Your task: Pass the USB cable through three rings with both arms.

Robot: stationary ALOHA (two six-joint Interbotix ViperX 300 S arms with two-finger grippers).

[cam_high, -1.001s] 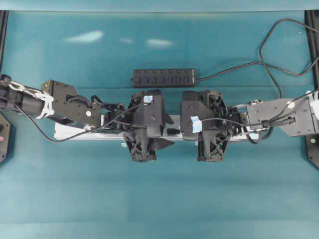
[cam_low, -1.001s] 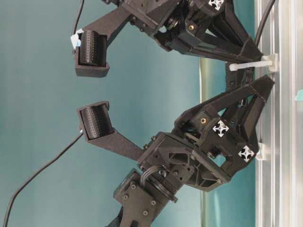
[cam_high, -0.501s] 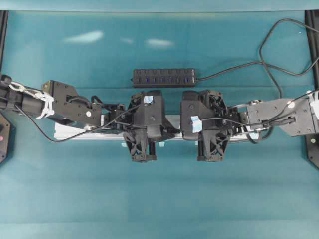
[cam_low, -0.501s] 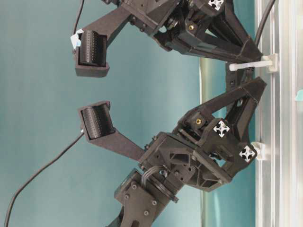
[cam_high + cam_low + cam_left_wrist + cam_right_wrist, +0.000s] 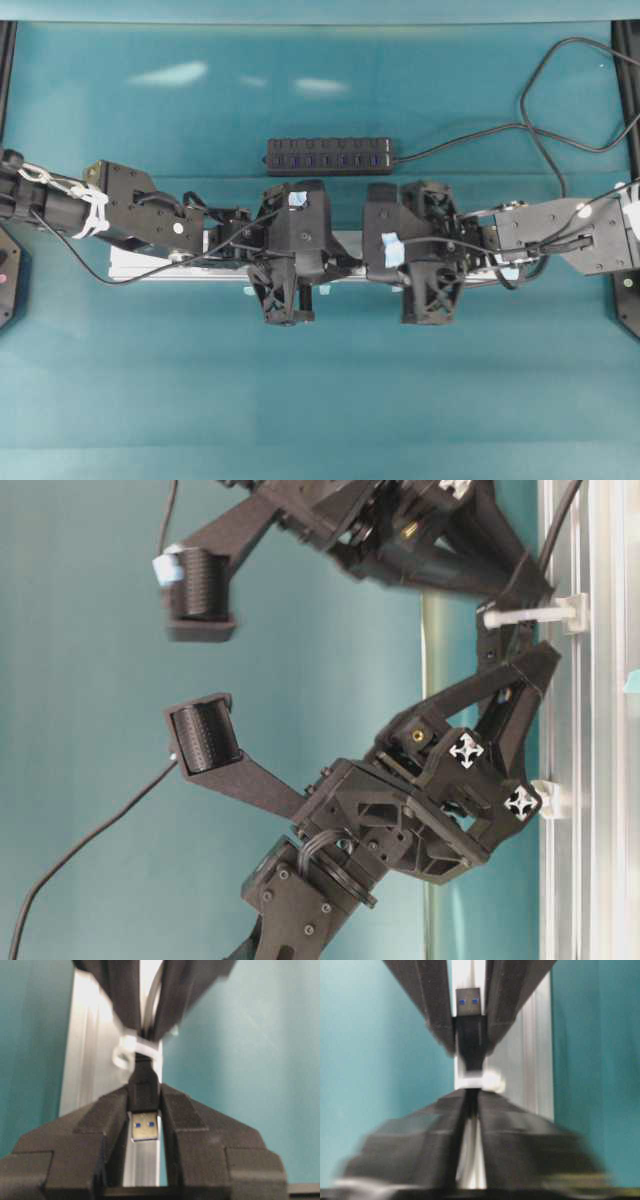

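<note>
The USB cable's plug [image 5: 144, 1105] has come through a whitish ring [image 5: 131, 1052] on the silver rail [image 5: 85, 1060]. My left gripper [image 5: 144, 1110] is shut on the plug's black body, the metal tip pointing at the wrist camera. On the far side of that ring [image 5: 477, 1081], my right gripper [image 5: 470, 1107] has its jaws close on either side of the thin cord [image 5: 470, 1102]; the picture is blurred there. From above, the two grippers [image 5: 340, 268] [image 5: 360, 270] meet tip to tip over the rail [image 5: 150, 265]. Two rings [image 5: 525, 617] [image 5: 548, 800] show at table level.
A black multi-port hub [image 5: 330, 155] lies behind the rail. A black cord [image 5: 530, 140] loops from it over the back right of the teal cloth. Black frame posts stand at both side edges.
My left gripper's jaws went from wide apart to shut on the plug. My right gripper blurs and has shifted slightly away from the ring.
</note>
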